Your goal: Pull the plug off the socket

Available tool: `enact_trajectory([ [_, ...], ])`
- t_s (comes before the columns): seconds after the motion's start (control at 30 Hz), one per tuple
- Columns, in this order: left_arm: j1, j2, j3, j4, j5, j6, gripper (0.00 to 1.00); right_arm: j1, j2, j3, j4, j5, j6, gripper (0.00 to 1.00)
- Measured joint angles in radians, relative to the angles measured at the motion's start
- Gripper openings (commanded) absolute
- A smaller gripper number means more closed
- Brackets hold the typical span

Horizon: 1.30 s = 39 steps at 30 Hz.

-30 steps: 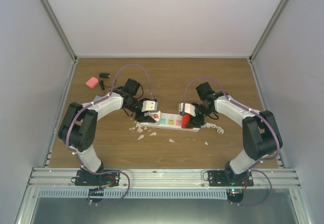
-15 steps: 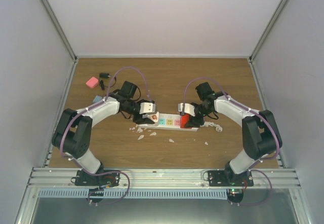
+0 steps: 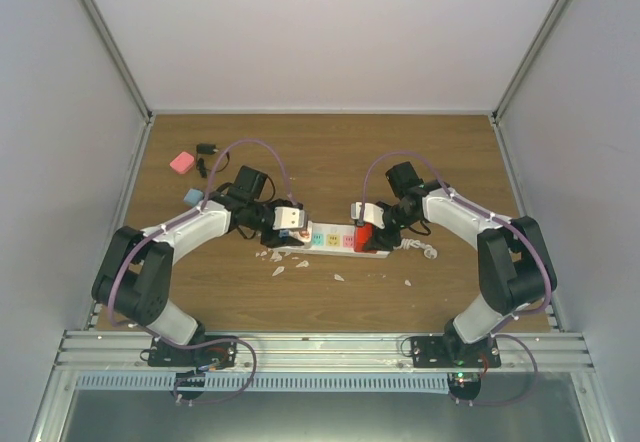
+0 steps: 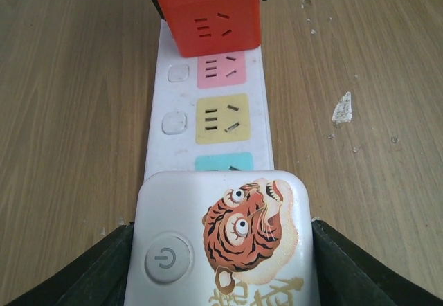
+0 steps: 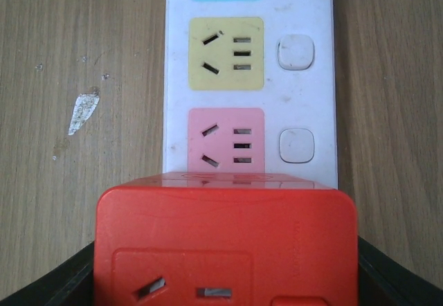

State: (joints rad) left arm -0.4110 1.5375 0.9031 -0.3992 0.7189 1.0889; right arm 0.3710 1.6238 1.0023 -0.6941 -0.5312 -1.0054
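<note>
Reading from the left, a pink block (image 3: pixel 181 163) and a small black item (image 3: pixel 205 149) lie far off in the table's (image 3: pixel 330 152) back corner, well apart from the work. The left pincer (image 3: pixel 288 224) is closed around the white tiger plug (image 4: pixel 221 240), its dark fingers (image 4: pixel 111 264) pressed to both flat sides. That plug sits at the left end of the socket (image 4: pixel 174 98), which lies flat across the middle of the table with teal, yellow and pink outlets bare along its face. White chips (image 3: pixel 278 269) are scattered just in front of it. At the right end stands the red cube plug (image 5: pixel 225 247), gripped the same way by the right pincer (image 3: pixel 368 234), closed on its sides. The coiled cord (image 3: pixel 425 251) trails off beyond it.

Both plugs look like hard, smooth plastic: stiff, safe to squeeze, but likely slippery under a shallow grip, so a hold low on the flat side faces seems best. The strip is probably light and would rise with whichever plug is lifted; one pincer likely has to pin it down while the other draws straight up, without rocking the prongs
</note>
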Motion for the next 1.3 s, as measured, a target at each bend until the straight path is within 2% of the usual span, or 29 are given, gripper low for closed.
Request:
enact_trajectory([
  [0.13, 0.006, 0.010, 0.020, -0.021, 0.019, -0.029, 0.35, 0.000, 0.000, 0.000, 0.001, 0.000, 0.004, 0.39],
  [0.43, 0.032, 0.033, 0.115, -0.039, 0.183, -0.093, 0.35, 0.001, 0.007, 0.000, 0.007, 0.012, 0.012, 0.39],
  [0.9, 0.080, 0.029, 0.120, -0.105, 0.174, -0.087, 0.35, 0.001, 0.007, 0.003, 0.005, 0.012, 0.013, 0.44],
  [1.03, 0.119, 0.014, 0.141, -0.149, 0.158, -0.087, 0.35, 0.001, 0.007, 0.004, 0.002, 0.013, 0.013, 0.53],
  [1.3, 0.231, -0.037, 0.214, -0.248, 0.128, -0.085, 0.35, 0.002, 0.007, 0.012, -0.008, 0.032, 0.018, 0.83],
])
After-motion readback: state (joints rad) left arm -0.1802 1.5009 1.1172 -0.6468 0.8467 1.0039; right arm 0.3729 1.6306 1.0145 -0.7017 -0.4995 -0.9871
